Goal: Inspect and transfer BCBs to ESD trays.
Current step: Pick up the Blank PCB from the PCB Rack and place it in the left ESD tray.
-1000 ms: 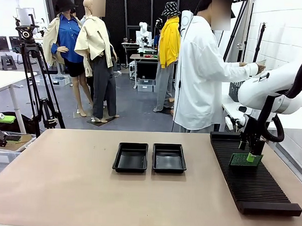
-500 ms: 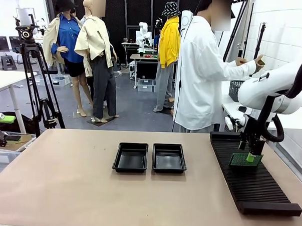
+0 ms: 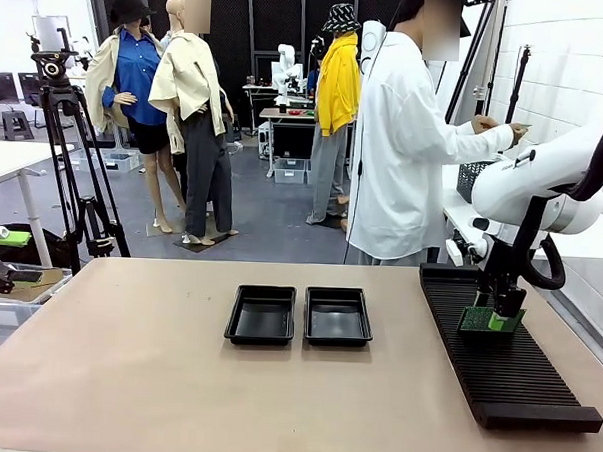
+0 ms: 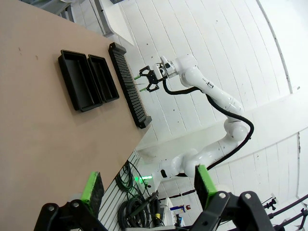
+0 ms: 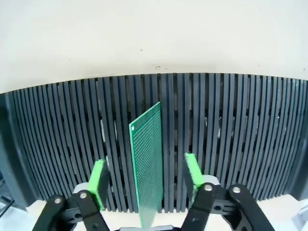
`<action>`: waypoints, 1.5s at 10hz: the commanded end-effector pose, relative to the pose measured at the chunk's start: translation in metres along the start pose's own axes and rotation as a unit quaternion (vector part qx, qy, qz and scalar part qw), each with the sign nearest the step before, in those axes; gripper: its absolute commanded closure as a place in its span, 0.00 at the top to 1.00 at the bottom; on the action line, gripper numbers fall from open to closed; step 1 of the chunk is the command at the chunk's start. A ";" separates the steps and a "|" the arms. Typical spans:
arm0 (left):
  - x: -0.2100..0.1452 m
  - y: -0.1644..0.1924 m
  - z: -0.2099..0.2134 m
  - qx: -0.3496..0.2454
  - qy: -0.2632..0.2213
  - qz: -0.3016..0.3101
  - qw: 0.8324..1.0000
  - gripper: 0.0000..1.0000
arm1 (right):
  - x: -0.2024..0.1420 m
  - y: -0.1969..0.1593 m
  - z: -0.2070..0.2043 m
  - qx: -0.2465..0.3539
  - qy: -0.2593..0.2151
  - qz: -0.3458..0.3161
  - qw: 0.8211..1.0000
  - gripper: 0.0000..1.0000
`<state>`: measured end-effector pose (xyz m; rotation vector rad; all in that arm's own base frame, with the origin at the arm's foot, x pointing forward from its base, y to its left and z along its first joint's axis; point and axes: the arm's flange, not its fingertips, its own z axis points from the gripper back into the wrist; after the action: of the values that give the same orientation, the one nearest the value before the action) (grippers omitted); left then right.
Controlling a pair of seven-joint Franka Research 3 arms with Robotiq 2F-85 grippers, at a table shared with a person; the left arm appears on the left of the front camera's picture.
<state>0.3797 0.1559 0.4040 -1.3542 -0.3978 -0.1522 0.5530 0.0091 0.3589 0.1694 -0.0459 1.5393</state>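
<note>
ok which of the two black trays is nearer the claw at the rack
The tray on the robot's right, beside the ribbed rack; the other tray lies farther left of the right claw.

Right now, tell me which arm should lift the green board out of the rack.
Right. The right pincer straddles the upright green board in the slotted rack, pads either side. The left pincer hangs open far off, beyond both trays.
</note>
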 end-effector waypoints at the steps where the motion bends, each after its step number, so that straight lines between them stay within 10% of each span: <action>1: 0.000 -0.002 0.001 0.000 -0.001 -0.003 1.000 1.00 | -0.004 0.007 0.001 -0.013 0.003 0.011 1.000 0.55; 5: 0.000 -0.002 0.001 0.000 -0.001 -0.003 1.000 1.00 | -0.002 0.006 0.006 -0.003 0.016 0.010 1.000 0.02; 15: 0.000 -0.002 0.001 0.000 -0.001 -0.003 1.000 1.00 | -0.006 -0.005 0.018 0.017 0.000 0.006 1.000 0.00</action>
<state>0.3797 0.1559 0.4040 -1.3542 -0.3978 -0.1522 0.5630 0.0043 0.3706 0.1480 -0.0573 1.5404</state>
